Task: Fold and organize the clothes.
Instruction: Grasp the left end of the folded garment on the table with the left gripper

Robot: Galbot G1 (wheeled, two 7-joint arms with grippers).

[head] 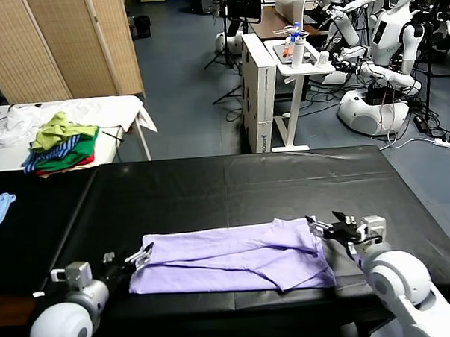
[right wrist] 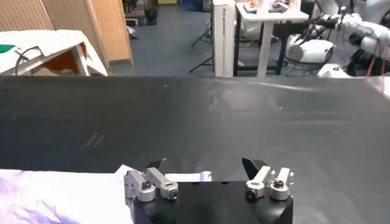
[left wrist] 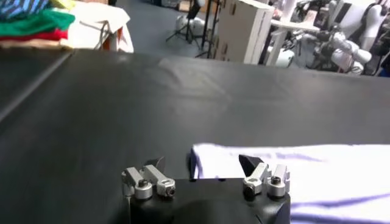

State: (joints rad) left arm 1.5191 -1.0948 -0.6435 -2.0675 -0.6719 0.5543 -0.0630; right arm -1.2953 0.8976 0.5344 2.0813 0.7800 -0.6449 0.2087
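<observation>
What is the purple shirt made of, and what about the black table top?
The shirt looks like soft, matte cloth, maybe cotton: it creases and lies limp. The table top seems covered in smooth black sheet, perhaps vinyl or leather-like: it shines faintly and shows wrinkles and a seam.

- The right tool [right wrist: 205,165] sits low over the black bench [right wrist: 244,115], its two dark fingertips [right wrist: 251,164] standing wide apart with nothing between them.
- A pale lavender T-shirt [right wrist: 55,198] lies flat on the bench, its edge reaching just under the tool.
- Beyond the bench stand a woven folding screen [right wrist: 67,21], a white cabinet [right wrist: 223,36] and a white robot [right wrist: 356,39].
</observation>
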